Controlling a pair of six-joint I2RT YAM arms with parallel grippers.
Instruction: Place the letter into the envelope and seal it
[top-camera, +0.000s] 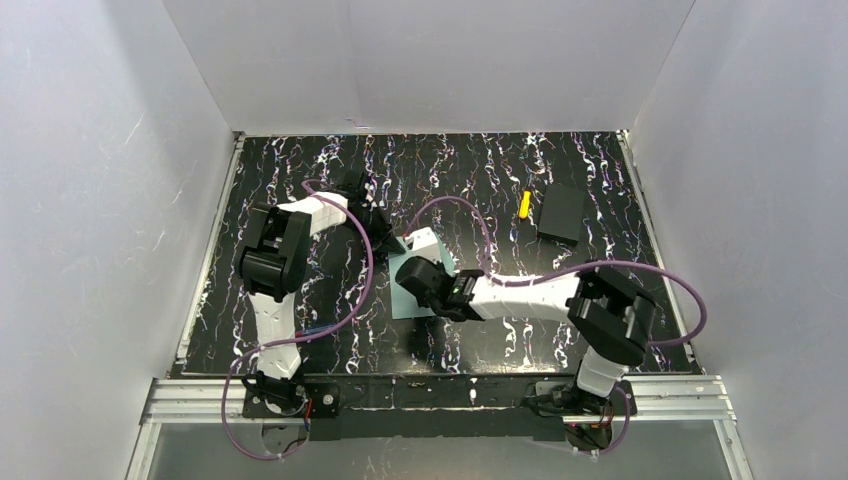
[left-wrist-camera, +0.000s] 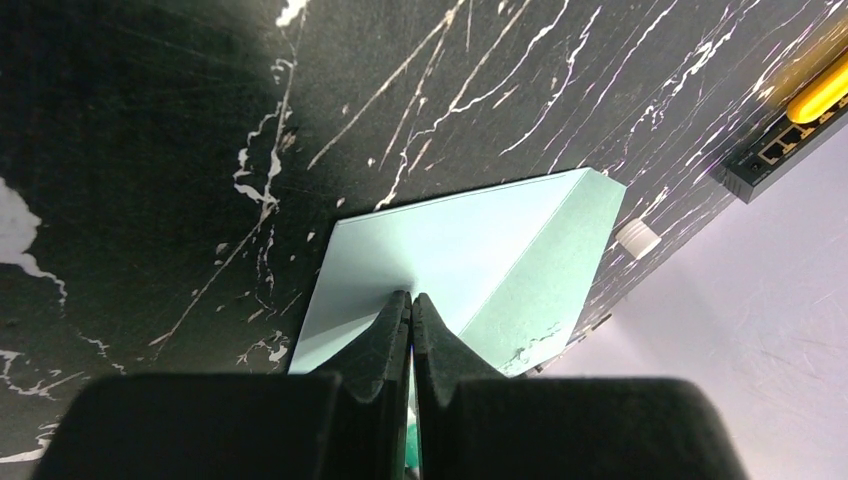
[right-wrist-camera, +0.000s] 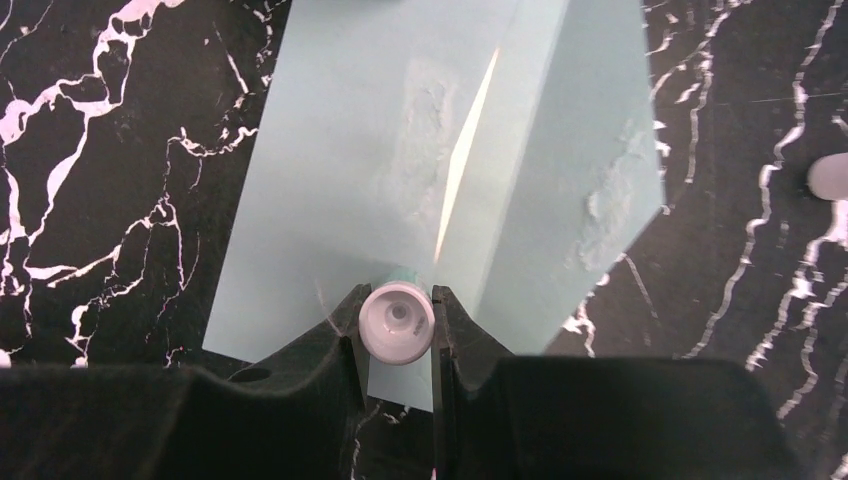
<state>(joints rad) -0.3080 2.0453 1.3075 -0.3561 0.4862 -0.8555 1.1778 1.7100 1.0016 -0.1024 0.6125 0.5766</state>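
My left fingers (left-wrist-camera: 400, 315) are clenched on the envelope (top-camera: 405, 295), pinning it mid-desk, well apart from every edge, with its flap lifted. My right fingers (right-wrist-camera: 352, 308) grip a white-nozzled glue stick (right-wrist-camera: 397, 322) over it, presumably to glue the flap. Only a sliver of the letter is visible.

- Top view: soft, even light with no hard shadows. The white walls (top-camera: 100, 200) are bright, the black surface (top-camera: 480, 170) is dark, and arm shadows barely show on it.
- Left wrist: the surface dims towards the upper left. The envelope (left-wrist-camera: 420, 250) is well lit, its flap (left-wrist-camera: 540, 270) a shade darker. The jaws are a black, blurred mass up close.
- Right wrist: the envelope is bright and sharp, with a cream-white sliver of the letter at its opening. The tube (right-wrist-camera: 397, 320) is crisp and the jaws are near-silhouettes.
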